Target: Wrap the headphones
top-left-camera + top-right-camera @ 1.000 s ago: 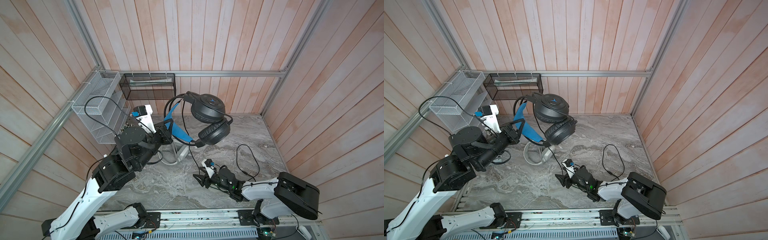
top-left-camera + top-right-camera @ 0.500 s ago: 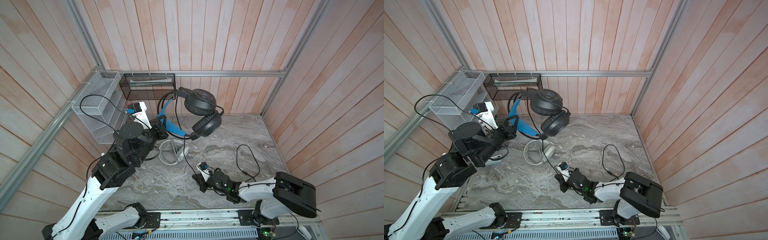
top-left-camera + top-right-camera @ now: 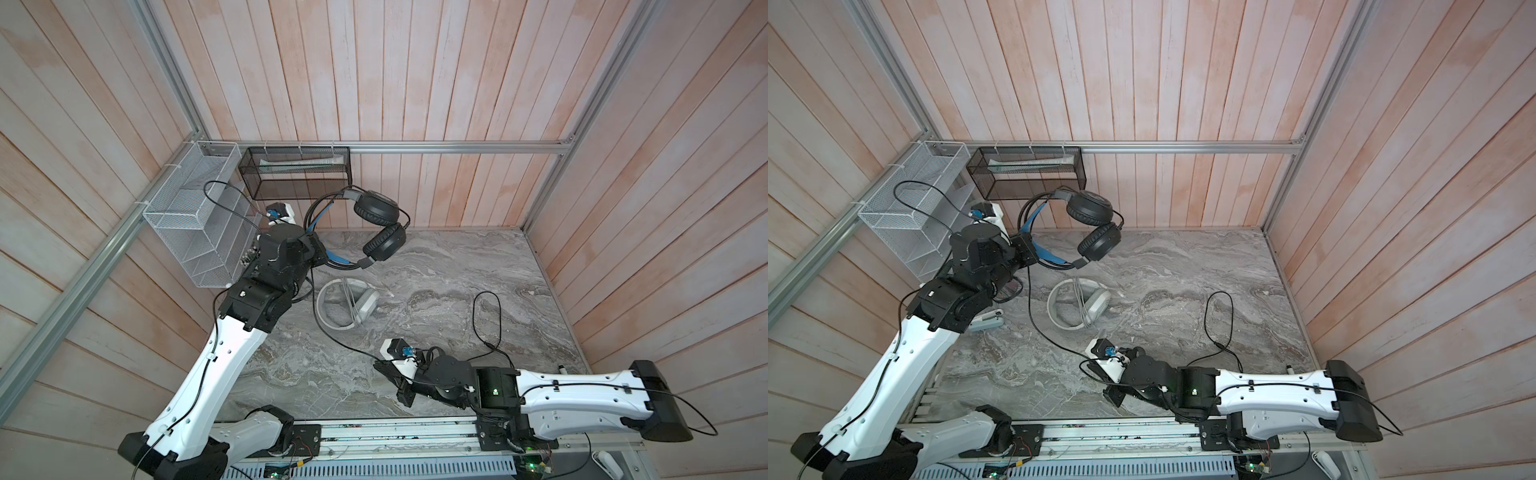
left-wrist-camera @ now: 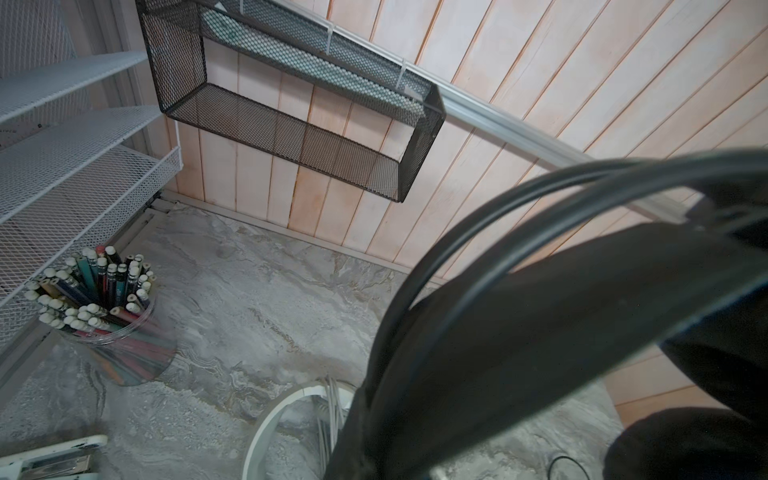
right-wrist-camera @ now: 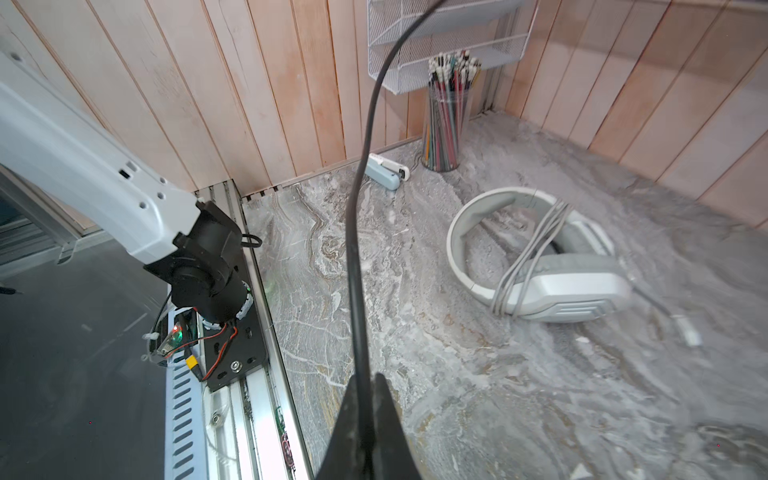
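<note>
Headphones, both top views: black set (image 3: 376,226) aloft near back wall (image 3: 415,187), headband (image 3: 338,259) clamped in left gripper (image 3: 322,257); white set (image 3: 347,305) flat on table (image 3: 457,270), white cable (image 3: 352,305) wound round it. Left wrist: headband (image 4: 540,332) close up. Right wrist: right gripper (image 5: 365,395) pinched shut on black cable (image 5: 357,249).

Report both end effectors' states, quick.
Left end effector: closed, holding the black headphones by the headband.
Right end effector: closed on the black cable.
</note>
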